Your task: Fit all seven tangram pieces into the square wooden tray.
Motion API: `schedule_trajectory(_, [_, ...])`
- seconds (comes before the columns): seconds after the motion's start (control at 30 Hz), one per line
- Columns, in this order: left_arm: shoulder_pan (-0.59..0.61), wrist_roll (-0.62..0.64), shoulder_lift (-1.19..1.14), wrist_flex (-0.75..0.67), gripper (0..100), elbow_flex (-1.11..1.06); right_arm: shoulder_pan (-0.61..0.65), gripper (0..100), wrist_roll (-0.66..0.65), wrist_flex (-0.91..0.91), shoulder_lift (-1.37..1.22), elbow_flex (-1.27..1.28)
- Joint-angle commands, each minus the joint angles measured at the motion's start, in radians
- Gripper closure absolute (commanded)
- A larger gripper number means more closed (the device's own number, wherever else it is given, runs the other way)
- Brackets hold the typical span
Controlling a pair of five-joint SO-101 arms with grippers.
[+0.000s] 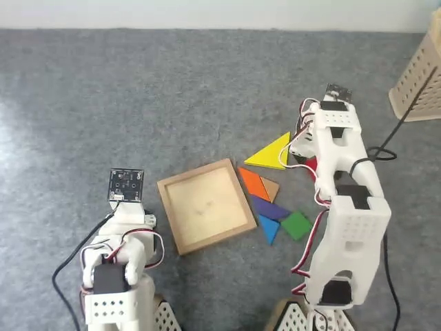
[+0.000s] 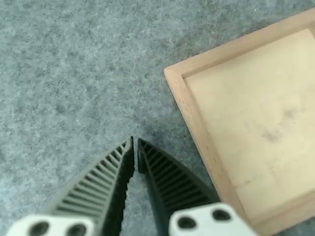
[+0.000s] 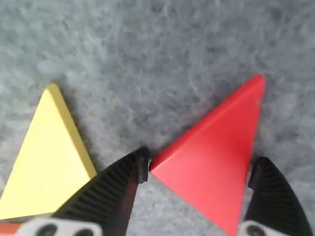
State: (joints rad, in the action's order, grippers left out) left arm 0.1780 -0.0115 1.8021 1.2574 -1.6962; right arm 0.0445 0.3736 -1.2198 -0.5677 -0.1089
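Tangram pieces [image 1: 269, 207], flat and bright, lie on the grey tabletop [image 1: 138, 89] beside the square wooden tray [image 1: 205, 203]. Right jaws stand apart around the red triangle [image 3: 216, 157]; left jaws are together.

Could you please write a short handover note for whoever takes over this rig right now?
Left gripper: shut, empty, above the carpet by the tray corner.
Right gripper: open, straddling the red triangle on the carpet.
Yellow triangle, orange piece, brown piece, purple piece, blue triangle, green square: loose beside the tray.
Done: nothing; tray empty.
To do: all seven pieces.
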Motion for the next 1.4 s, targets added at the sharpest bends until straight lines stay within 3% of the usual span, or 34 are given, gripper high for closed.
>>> schedule_trajectory(0.0, [0.002, 0.008, 0.017, 0.005, 99, 0.012, -0.005, 73.2, 0.006, -0.012, 0.002, -0.035])
schedule_trajectory(0.1, [0.002, 0.008, 0.017, 0.005, 99, 0.012, -0.008, 79.8, 0.005, -0.01, 0.004, -0.035])
schedule_trajectory(0.47, [0.002, 0.008, 0.017, 0.005, 99, 0.012, -0.01, 79.1, -0.04, -0.073, 0.047, -0.035])
schedule_trajectory(0.77, [0.002, 0.008, 0.017, 0.005, 99, 0.012, 0.024, 79.3, -0.19, -0.183, 0.242, -0.031])
schedule_trajectory(1.0, [0.002, 0.008, 0.017, 0.005, 99, 0.012, 0.228, 79.3, -0.333, -0.174, 0.444, 0.104])
schedule_trajectory(1.2, [0.002, 0.008, 0.017, 0.005, 99, 0.012, 0.414, 79.4, -0.442, -0.039, 0.684, 0.347])
schedule_trajectory(1.37, [0.002, 0.008, 0.017, 0.005, 99, 0.012, 0.553, 79.4, -0.58, -0.001, 0.717, 0.427])
